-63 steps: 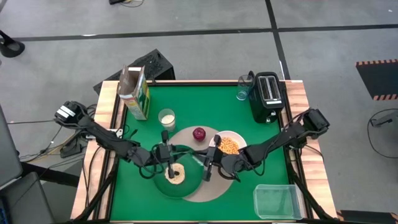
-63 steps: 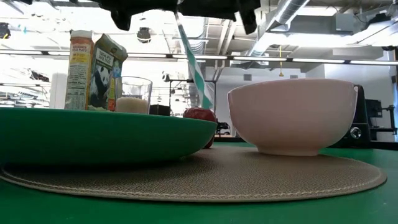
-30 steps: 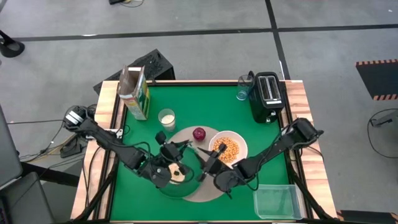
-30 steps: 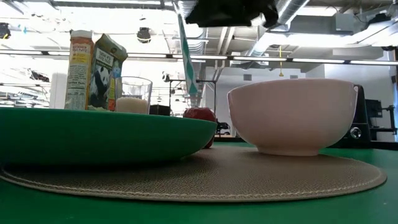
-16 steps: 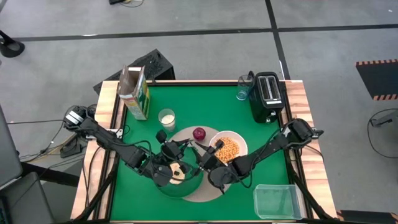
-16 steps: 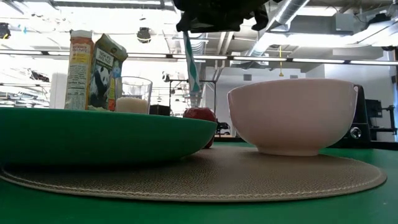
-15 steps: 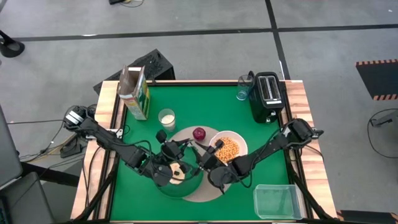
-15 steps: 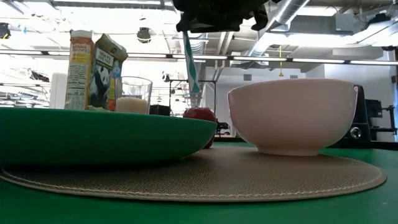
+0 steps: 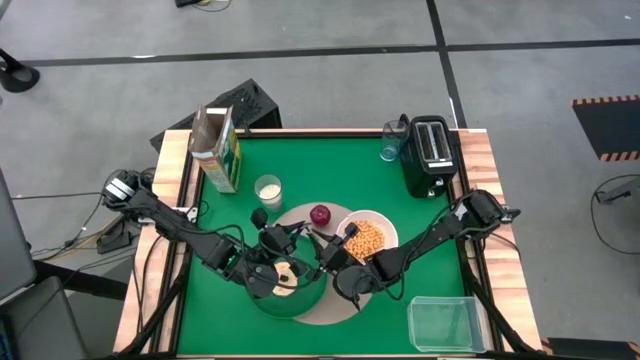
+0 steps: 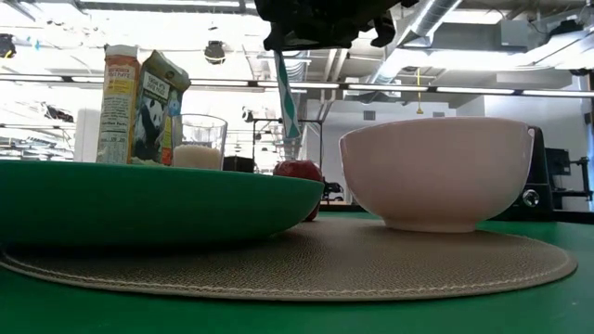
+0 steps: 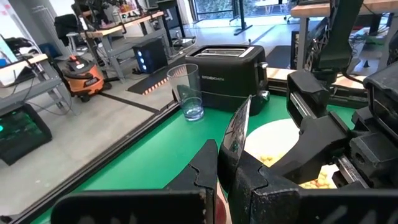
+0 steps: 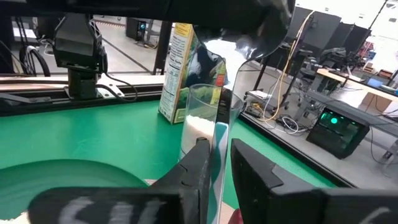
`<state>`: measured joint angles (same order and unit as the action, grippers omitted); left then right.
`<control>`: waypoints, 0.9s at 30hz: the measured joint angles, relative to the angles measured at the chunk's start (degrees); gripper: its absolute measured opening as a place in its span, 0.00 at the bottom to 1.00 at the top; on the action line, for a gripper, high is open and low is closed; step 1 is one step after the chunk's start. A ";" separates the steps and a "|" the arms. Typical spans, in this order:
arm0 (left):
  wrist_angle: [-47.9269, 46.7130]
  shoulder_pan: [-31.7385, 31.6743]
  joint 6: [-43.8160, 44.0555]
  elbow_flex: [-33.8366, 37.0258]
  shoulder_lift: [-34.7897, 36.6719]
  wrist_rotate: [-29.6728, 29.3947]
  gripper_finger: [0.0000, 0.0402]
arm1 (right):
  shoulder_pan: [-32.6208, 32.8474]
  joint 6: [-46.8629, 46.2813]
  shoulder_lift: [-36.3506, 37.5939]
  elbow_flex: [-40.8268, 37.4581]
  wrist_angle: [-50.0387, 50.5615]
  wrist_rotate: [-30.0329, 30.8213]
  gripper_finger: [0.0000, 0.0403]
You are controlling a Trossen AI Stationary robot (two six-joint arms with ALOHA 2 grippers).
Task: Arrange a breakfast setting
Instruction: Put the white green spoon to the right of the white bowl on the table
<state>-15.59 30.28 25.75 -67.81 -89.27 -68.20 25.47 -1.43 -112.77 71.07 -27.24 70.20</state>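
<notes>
A metal spoon with a teal striped handle [image 10: 286,93] hangs upright in the air between my two grippers, above the round beige placemat [image 9: 338,312]. My left gripper [image 9: 291,236] is shut on its shiny part, and my right gripper [image 9: 316,241] meets it from the other side, closing on the handle. On the placemat rest the dark green plate [image 9: 288,303] with the pale bagel [image 9: 285,273], the white bowl [image 9: 368,238] holding cereal, and the red apple [image 9: 320,214]. The milk glass [image 9: 268,189] and cereal box [image 9: 218,148] stand at the far left. My left gripper pinches the spoon's shiny metal part [image 11: 238,134] between its two fingers, coming nearly level from the table's left. The metal sticks out past the fingertips. The spoon is lifted clear, its handle end [image 10: 293,134] hanging free. My right gripper has the teal handle [image 12: 219,155] between its two fingers, coming level from the table's right, fingers across the handle. One finger [image 12: 202,163] lies against the handle. The handle runs on past the fingertips toward the left gripper.
A black toaster [image 9: 430,155] and an empty glass [image 9: 391,143] stand at the far right corner. A clear plastic container [image 9: 445,322] sits near the front right. Bare green table lies at the far middle and the left front.
My right gripper has stayed close to the spoon that my left gripper holds in the air. The spoon has risen a little.
</notes>
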 joint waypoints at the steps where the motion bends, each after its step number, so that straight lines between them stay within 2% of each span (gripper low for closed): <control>1: 0.00 0.00 0.07 0.02 0.00 0.01 0.00 | 0.00 0.00 0.00 0.00 0.03 -0.01 0.20; 17: -0.01 0.01 -0.13 0.04 0.00 0.13 0.01 | -0.07 -0.07 0.07 0.00 0.14 -0.51 0.10; 20: 0.11 0.11 -0.15 0.04 0.00 0.75 0.07 | -0.09 0.01 0.07 -0.02 0.30 -0.64 0.10; 27: -1.75 1.49 -0.73 0.04 2.04 2.78 0.29 | -0.13 0.07 0.07 -0.02 0.20 -0.91 0.09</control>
<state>-17.34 31.77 25.02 -67.77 -87.23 -65.41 25.34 -1.37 -112.71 71.05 -27.05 69.30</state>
